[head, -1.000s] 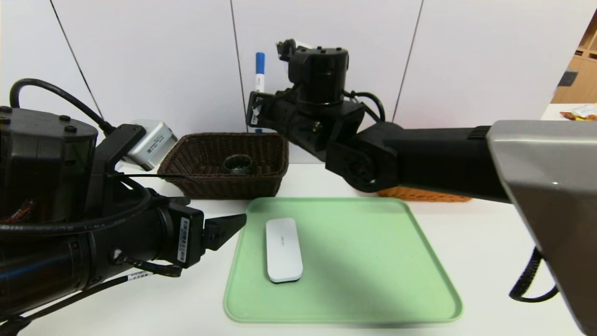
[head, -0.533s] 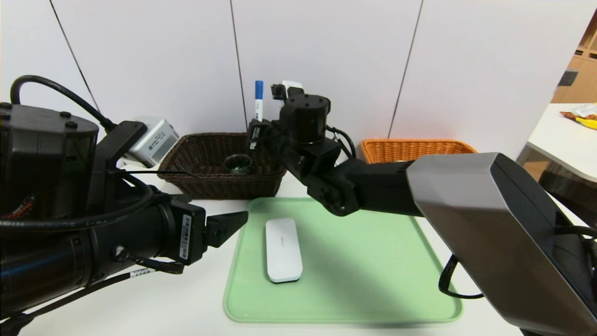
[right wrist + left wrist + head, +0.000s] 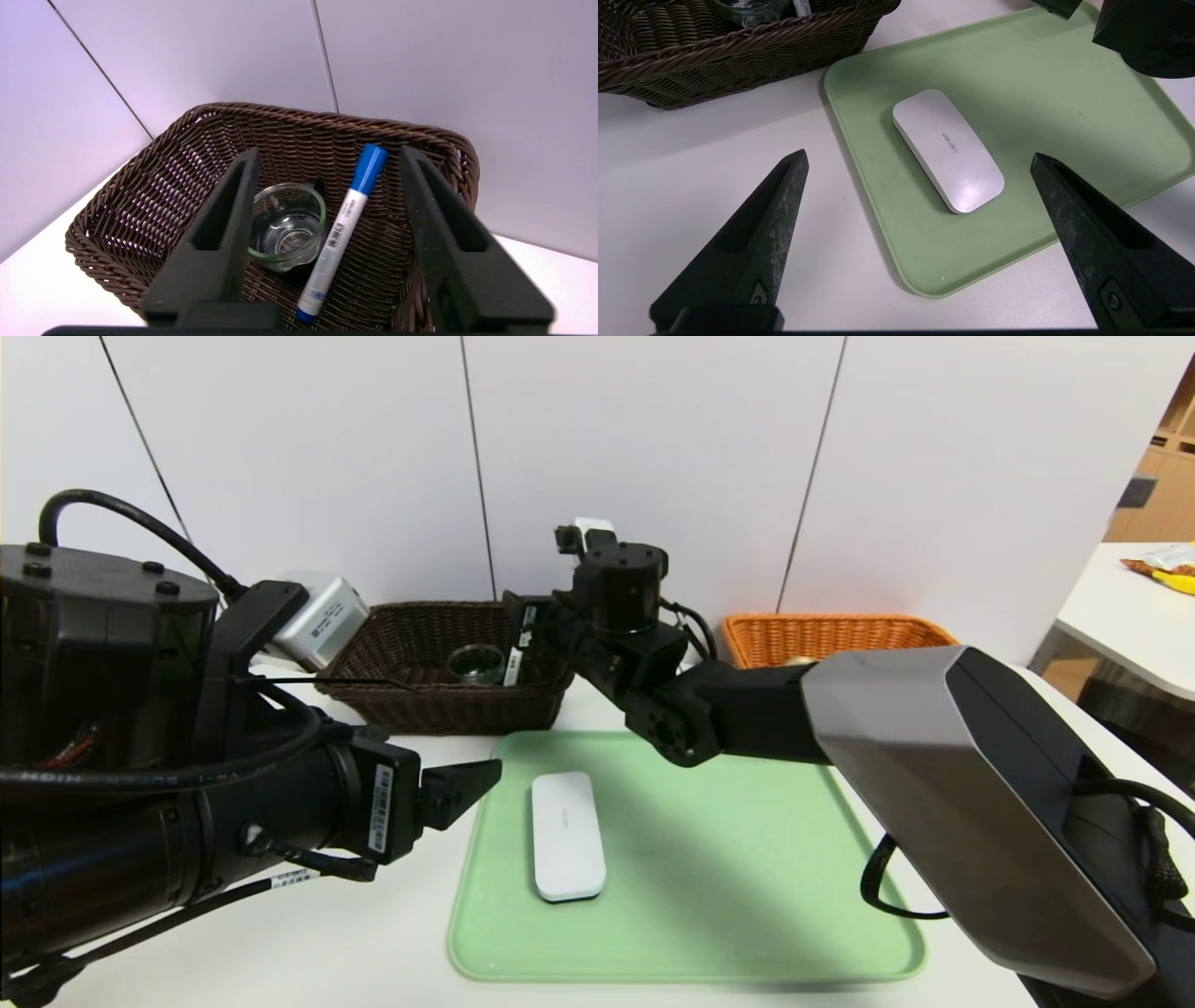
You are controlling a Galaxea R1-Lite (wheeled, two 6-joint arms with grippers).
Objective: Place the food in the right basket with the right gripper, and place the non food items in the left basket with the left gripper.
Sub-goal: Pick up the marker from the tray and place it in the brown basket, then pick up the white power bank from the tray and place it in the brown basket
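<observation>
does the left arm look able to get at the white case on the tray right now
Probably yes: the white case lies uncovered on the green tray, the left gripper hangs near it with its jaws wide apart, and nothing shows between them.

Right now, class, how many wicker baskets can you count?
2: the dark brown basket stands behind the tray's left end, and the orange basket stands behind its right part, partly hidden by the robot's right arm. Others may be hidden.
</observation>
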